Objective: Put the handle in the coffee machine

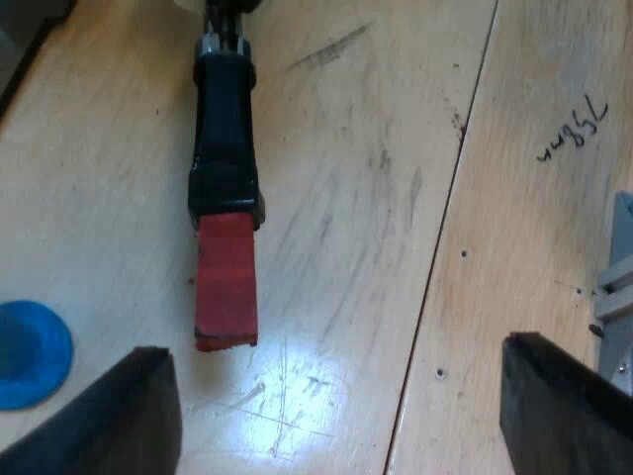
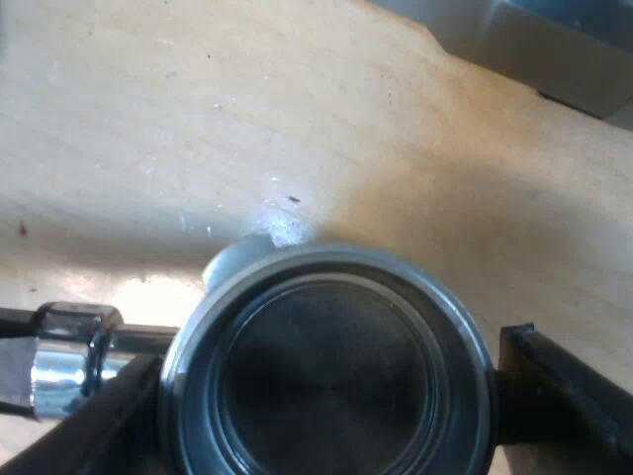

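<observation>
The metal holder lies on the wooden table. Its dark handle [image 1: 225, 129] ends in a red tip [image 1: 226, 282] that points toward my left gripper [image 1: 336, 351]. That gripper hovers above the table just short of the red tip, open, its fingers [image 1: 119, 416] wide apart and empty. In the right wrist view the holder's round metal basket [image 2: 326, 366] sits between the fingers of my right gripper [image 2: 331, 351]. Both fingers [image 2: 564, 396] press against the basket's rim. The chrome neck [image 2: 64, 366] leads off toward the handle.
A blue tamper [image 1: 30, 354] rests on the table beside the left gripper's finger. A grey metal part [image 1: 618, 287] stands near the other finger. A seam [image 1: 445, 218] runs across the boards. A grey metal body [image 2: 534, 49] lies beyond the basket.
</observation>
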You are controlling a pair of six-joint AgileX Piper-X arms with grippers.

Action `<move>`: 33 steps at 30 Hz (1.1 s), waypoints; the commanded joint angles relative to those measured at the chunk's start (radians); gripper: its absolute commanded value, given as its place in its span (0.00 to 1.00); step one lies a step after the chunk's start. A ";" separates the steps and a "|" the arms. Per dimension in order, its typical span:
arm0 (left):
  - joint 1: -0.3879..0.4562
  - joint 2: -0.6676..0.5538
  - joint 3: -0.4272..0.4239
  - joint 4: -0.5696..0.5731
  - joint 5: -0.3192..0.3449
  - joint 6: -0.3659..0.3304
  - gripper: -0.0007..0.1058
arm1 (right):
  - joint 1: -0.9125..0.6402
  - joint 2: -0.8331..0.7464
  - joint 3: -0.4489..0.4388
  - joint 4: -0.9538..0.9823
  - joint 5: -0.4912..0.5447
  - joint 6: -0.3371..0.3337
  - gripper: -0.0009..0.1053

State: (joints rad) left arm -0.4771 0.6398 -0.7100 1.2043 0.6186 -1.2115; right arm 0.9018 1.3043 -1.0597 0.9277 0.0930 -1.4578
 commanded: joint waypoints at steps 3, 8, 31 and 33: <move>0.001 -0.003 -0.004 -0.002 0.016 0.036 0.65 | -0.001 -0.062 -0.007 0.004 -0.019 0.003 0.01; 0.001 -0.003 -0.004 -0.026 0.032 0.054 0.65 | -0.001 -0.106 -0.007 0.004 -0.032 0.003 0.01; -0.094 -0.003 -0.004 -0.127 -0.017 0.095 0.65 | -0.001 -0.121 -0.011 0.004 -0.054 0.012 0.01; -0.119 -0.003 -0.004 -0.129 -0.046 0.092 0.65 | -0.001 -0.121 -0.011 0.004 -0.054 0.014 0.01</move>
State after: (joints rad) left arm -0.5857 0.6398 -0.7100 1.0751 0.5897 -1.1222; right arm 0.9018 1.1957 -1.0597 0.9394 0.0493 -1.4501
